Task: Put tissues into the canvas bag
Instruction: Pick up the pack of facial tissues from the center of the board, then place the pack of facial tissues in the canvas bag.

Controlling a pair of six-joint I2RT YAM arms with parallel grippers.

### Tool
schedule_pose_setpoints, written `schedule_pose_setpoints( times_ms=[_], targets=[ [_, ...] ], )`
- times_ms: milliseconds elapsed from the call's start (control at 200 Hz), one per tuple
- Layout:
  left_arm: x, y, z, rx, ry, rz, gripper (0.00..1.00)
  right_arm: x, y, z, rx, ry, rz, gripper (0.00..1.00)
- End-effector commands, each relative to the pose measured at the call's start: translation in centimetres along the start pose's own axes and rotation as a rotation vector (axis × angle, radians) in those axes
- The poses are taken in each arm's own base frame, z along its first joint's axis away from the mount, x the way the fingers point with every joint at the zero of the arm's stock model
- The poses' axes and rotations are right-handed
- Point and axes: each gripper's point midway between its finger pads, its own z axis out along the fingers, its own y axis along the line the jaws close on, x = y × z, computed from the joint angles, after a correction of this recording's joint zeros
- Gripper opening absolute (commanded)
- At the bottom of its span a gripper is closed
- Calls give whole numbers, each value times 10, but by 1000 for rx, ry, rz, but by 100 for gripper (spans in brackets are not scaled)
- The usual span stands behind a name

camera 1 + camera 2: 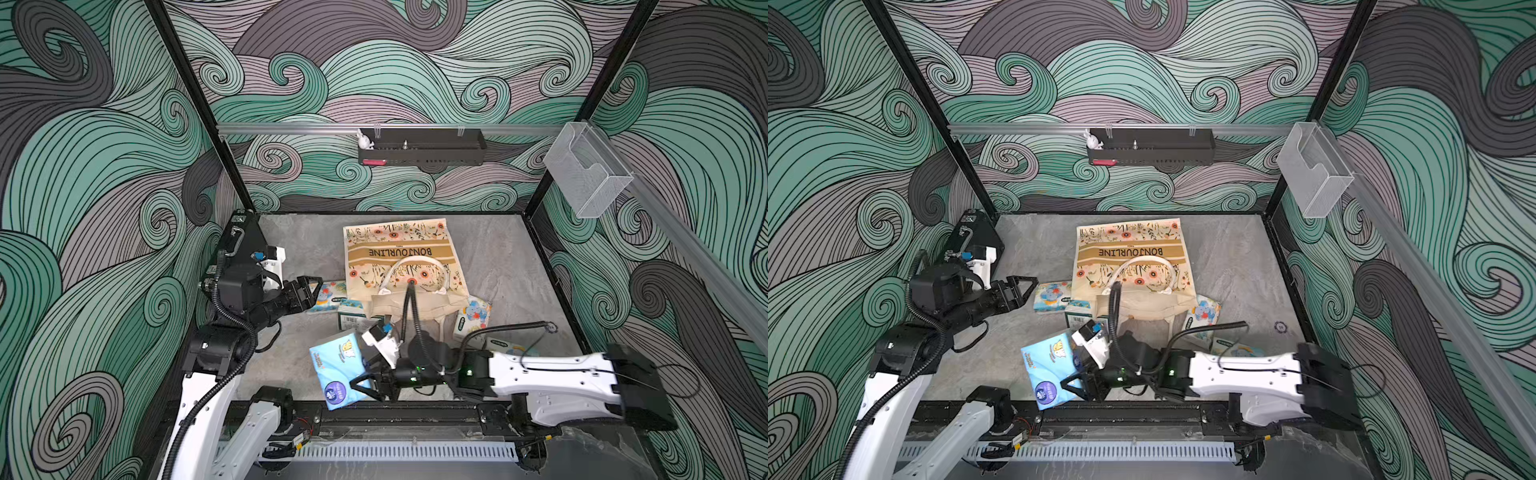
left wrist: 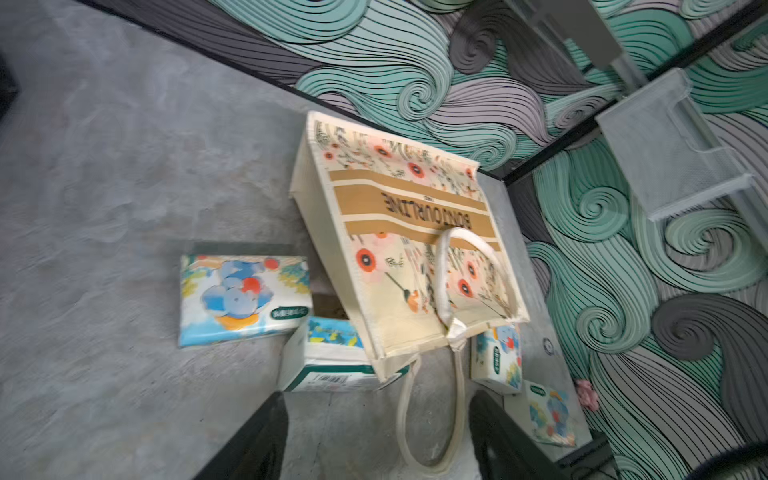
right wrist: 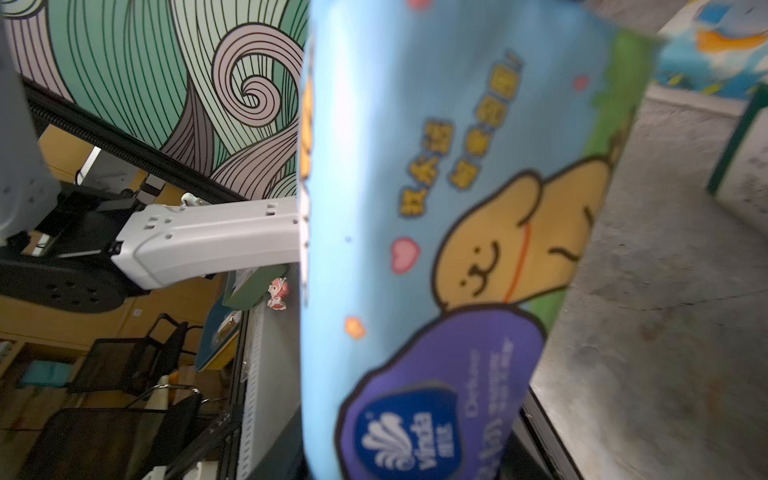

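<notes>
The canvas bag [image 1: 399,249] [image 1: 1129,249] [image 2: 415,216] lies on its side mid-table, mouth toward the arms. My right gripper [image 1: 361,384] [image 1: 1073,384] is shut on a light blue cartoon tissue pack [image 1: 336,370] [image 1: 1046,370] [image 3: 457,208], held tilted above the front edge. The pack hides its jaws in the right wrist view. My left gripper [image 1: 313,291] [image 1: 1027,286] [image 2: 378,411] hangs open and empty left of the bag's mouth. A floral pack [image 1: 330,296] [image 2: 245,299] and a green-and-white pack [image 1: 353,316] [image 2: 328,365] lie beside it. Two more packs [image 1: 473,316] [image 2: 496,357] lie right of the bag.
A black briefcase [image 1: 239,245] leans at the left wall behind the left arm. A black shelf [image 1: 422,147] and a clear holder [image 1: 586,170] hang on the walls. The bag's loose handle [image 2: 432,415] lies on the table in front of its mouth.
</notes>
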Motion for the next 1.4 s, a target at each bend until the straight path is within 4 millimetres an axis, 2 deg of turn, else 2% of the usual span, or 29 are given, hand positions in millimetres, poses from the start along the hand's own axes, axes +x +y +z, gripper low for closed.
schedule_pose_setpoints(
  times_ms=[0, 60, 165, 255, 340, 550, 816, 1081, 1396],
  targets=[
    [-3, -60, -3, 342, 21, 26, 86, 15, -44, -51, 219, 19, -118, 49],
    [-5, -86, -7, 505, 26, 20, 91, 6, -52, -82, 269, -40, -130, 49],
    [-3, -110, -13, 655, -2, 106, 93, -11, -58, -129, 329, -126, -155, 49],
    [7, -131, -16, 769, -34, 225, 90, -25, -54, -153, 346, -169, -199, 49],
    [26, -154, -21, 891, -63, 376, 89, -37, -46, -166, 344, -204, -243, 51],
    [62, -197, -31, 1093, 6, 618, 90, -73, -17, -187, 316, -295, -333, 50],
    [82, -223, -12, 1172, 105, 703, 94, -102, 12, -201, 247, -395, -389, 49],
    [96, -242, -14, 1243, 142, 714, 94, -120, 16, -206, 271, -471, -427, 47],
    [95, -255, -14, 1236, 116, 652, 91, -135, 8, -213, 287, -646, -365, 43]
  ],
)
